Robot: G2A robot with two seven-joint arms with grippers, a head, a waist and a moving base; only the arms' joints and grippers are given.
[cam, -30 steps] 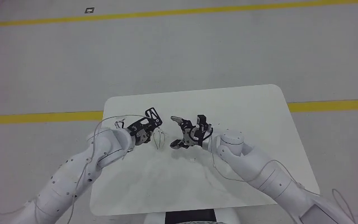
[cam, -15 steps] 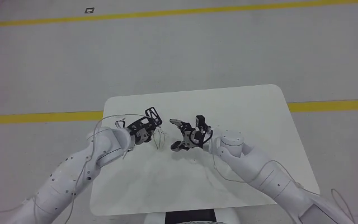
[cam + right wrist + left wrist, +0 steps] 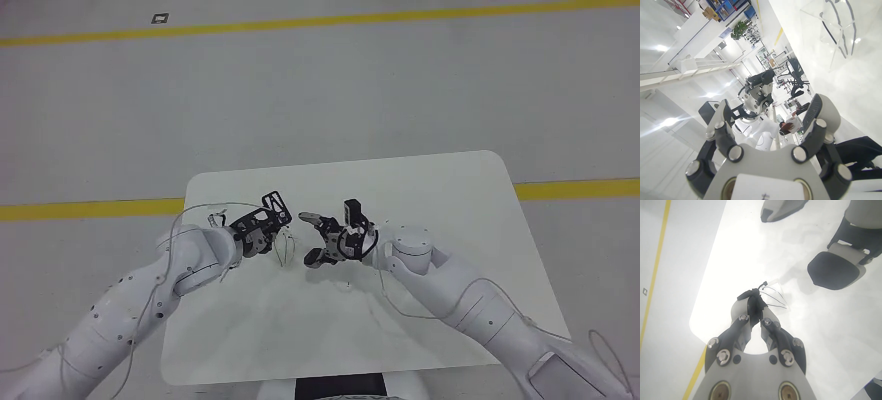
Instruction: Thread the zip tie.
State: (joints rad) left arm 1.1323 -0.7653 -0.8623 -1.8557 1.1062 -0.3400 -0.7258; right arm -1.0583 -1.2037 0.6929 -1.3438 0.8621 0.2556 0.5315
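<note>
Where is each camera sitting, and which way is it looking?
Top view: above the arms, looking down at the table; both arms show.
Left wrist view: on the left wrist, looking down past the left gripper, shut on the zip tie, to the table.
Right wrist view: on the right wrist, looking sideways between the open fingers of the right gripper at the left gripper and the room.
Shared: each wrist view shows the other gripper.

White worktop [image 3: 450,190] smooth, slight sheen. Thin zip tie [image 3: 764,282] black plastic. Clear sheet [image 3: 829,34] glossy plastic. On right tool [image 3: 770,100]: pads [image 3: 810,111] black, ribbed, matt; pins [image 3: 799,152] shiny metal.
</note>
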